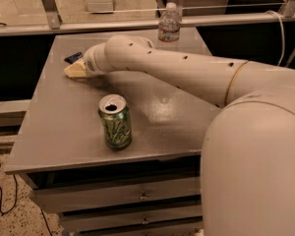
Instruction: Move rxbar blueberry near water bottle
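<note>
The rxbar blueberry [73, 57] lies flat near the far left of the table, a small dark navy bar partly hidden behind my gripper. My gripper [74, 70] is low over the tabletop just in front of the bar, with the arm reaching in from the right. Whether it touches the bar is unclear. The water bottle [169, 26], clear with a white cap and a red-and-white label, stands upright at the table's far edge, well to the right of the bar.
A green soda can [115, 122] stands upright, opened, near the front of the grey table [54, 132]. A metal rail [113, 23] runs behind the far edge. Drawers sit below the tabletop. My arm [187, 73] spans the table's right side.
</note>
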You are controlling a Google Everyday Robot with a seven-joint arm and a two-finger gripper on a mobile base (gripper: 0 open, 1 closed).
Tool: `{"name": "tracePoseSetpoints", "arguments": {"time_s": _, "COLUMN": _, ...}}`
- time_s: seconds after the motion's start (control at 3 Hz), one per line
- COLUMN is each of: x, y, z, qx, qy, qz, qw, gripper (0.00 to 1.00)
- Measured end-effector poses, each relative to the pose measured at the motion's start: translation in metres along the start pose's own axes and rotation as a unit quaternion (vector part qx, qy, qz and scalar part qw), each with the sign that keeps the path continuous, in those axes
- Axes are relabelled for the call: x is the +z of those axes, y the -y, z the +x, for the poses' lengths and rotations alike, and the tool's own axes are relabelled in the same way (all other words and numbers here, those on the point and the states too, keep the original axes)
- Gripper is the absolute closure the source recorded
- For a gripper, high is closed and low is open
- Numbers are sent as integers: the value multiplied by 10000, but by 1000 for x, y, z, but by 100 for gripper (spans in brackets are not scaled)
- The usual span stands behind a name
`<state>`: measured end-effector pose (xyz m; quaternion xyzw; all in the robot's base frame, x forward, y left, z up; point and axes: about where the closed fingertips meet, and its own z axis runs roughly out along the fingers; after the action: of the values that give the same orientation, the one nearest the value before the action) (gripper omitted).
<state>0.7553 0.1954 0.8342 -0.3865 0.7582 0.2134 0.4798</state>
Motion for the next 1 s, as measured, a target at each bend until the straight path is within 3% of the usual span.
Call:
{"name": "tracePoseSetpoints", "arguments": {"time_s": 0.67, "x": 0, "y": -1, "z": -8, "qx": -174, "qy": 44, "qz": 3, "qw": 9998, "gripper": 85}}
{"name": "tracePoseSetpoints", "arguments": {"time_s": 1.0, "x": -12, "y": 0, "z": -9, "qx": -347, "qy": -24, "qz": 15, "qw": 9994, "gripper": 100}}
